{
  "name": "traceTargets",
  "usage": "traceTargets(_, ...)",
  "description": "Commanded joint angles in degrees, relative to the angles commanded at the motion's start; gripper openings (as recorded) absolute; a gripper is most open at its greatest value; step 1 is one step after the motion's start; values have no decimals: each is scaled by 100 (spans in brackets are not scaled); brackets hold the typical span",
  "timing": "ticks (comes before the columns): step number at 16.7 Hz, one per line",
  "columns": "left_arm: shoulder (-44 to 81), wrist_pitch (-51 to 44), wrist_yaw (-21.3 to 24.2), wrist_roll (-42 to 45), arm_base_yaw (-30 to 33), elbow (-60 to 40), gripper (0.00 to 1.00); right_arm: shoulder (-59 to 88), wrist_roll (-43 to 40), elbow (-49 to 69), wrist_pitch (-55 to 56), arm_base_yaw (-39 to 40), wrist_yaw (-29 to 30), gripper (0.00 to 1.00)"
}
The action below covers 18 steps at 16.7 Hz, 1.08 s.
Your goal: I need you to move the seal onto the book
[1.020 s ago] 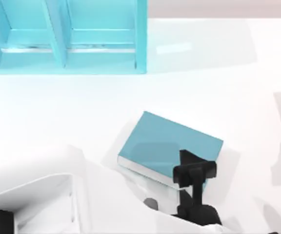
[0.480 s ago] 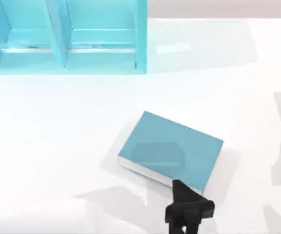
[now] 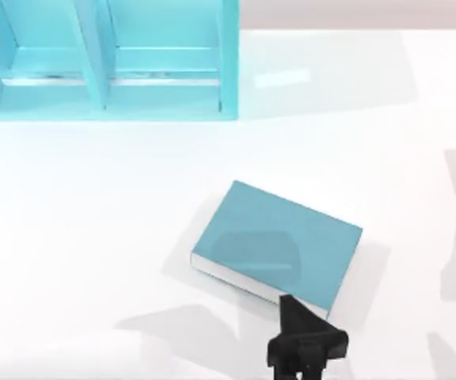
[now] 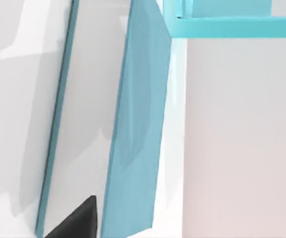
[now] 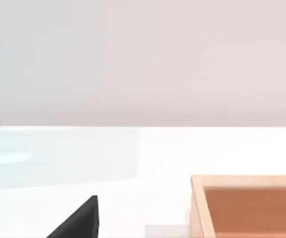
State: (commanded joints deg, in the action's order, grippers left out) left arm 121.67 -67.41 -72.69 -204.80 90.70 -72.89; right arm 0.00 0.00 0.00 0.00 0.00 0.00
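Fingers of the left gripper [image 3: 294, 315] appear from above as one matte black wedge narrowing toward the book [image 3: 279, 241]. Whether they are spread or closed cannot be told, and nothing can be seen between them. The wedge's tip sits just beside the book's near long edge, toward its right-hand corner, at the bottom of the top view. Behind it a blocky black crossbar forms the gripper's body.

The book lies flat near the middle of the table [image 3: 77, 206], turned at a slant. It is a thick rectangular slab with a smooth, plain teal-blue cover and a thin band of white page edges along its near side. A soft darker shadow patch falls across the cover.

The table is a smooth, glossy white surface. At its far left stands a teal shelf unit [image 3: 228, 63] with flat panel walls and upright dividers forming open compartments, well apart from the book.

From the left wrist camera, the book's teal cover [image 4: 135, 124] and pale page block run lengthwise, with one black, sharp-cornered fingertip [image 4: 78, 220] near it.

From the right wrist camera, another black wedge fingertip [image 5: 81, 218] shows above the white table, so the right gripper's opening cannot be told. Beyond it sits an open box [image 5: 198, 206] with thick, pale tan walls, square corners and an orange-brown inside.
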Motion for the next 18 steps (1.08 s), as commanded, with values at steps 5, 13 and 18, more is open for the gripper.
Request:
traceTargets(5, -520, 356, 257, 837, -471, 314, 100, 0, 0, 0, 0, 0, 0, 100)
traceTargets(13, -3059, 1933, 1662, 5054, -2467, 1750, 100, 0, 0, 0, 0, 0, 0, 100)
traceTargets(18, -5206, 3200, 2946, 8835, -4125, 3038, 100, 0, 0, 0, 0, 0, 0, 100)
